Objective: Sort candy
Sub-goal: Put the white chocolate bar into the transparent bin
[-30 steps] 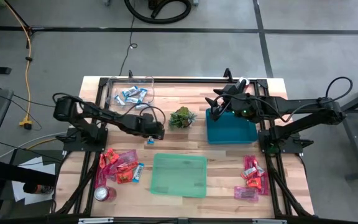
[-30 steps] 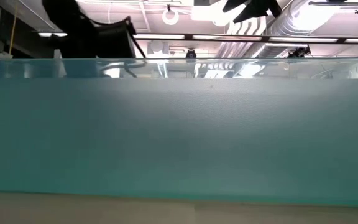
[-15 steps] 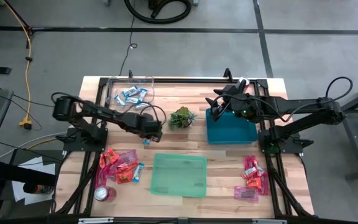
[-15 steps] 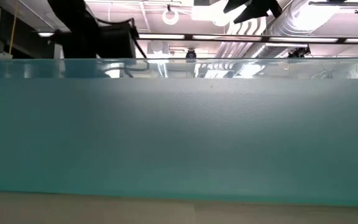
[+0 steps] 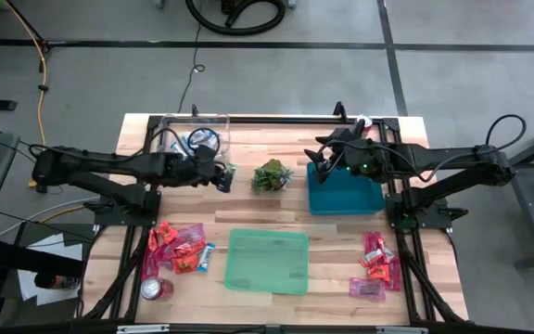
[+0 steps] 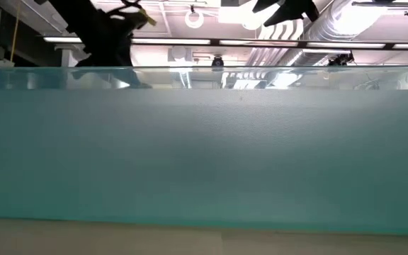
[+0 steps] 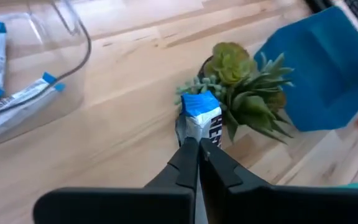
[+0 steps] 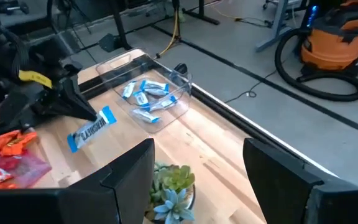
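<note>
The table carries a green tray at the near middle, a blue bin under the right arm, and a clear bin at the far left with blue-and-white candy in it. A plant stands between the two bins.

The left gripper is pinched tight on one blue-and-white bar, gripped near its middle so part of the wrapper sticks out past the fingertips. It is lifted off the wood, with the plant just beyond the tips and the clear bin off to one side of the fingers. The right gripper waits above the blue bin, its fingers partly open and empty.

Loose piles of pink and red-orange candy lie at the near left, and more at the near right.

The risk: the hold is only at the fingertips, so the bar could swing or slip out on a quick move. A release short of the clear bin's wall would drop it onto the table or against the plant.
</note>
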`<state>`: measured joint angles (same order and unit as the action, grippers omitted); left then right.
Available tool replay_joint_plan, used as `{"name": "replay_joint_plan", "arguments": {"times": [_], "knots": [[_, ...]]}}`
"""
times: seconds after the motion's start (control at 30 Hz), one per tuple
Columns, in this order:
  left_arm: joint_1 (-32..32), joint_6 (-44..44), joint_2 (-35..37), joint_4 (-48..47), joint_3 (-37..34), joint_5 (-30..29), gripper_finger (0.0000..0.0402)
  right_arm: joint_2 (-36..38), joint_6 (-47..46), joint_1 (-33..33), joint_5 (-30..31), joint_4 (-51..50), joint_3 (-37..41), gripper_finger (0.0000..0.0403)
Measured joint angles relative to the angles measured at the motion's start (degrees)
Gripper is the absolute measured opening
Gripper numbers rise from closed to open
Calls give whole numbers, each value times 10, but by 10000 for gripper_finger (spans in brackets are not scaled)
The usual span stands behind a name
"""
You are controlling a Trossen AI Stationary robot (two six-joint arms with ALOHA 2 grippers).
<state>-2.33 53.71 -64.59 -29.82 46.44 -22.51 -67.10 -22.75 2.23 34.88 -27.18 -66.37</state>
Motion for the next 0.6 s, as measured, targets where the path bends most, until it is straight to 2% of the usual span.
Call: {"name": "replay_joint_plan", "arguments": {"times": [0.23,0.33,0.5,0.6], "knots": [[19,-41,6,19,0,9,1,-1,-14,0,-19,28,0,240],[37,-145,10,75,7,27,1,-3,-14,0,-90,83,0,240],[45,-314,4,80,74,38,0,-38,-33,-2,-233,188,0,240],[45,-427,-2,92,117,38,0,-73,-34,-8,-295,227,0,240]]}}
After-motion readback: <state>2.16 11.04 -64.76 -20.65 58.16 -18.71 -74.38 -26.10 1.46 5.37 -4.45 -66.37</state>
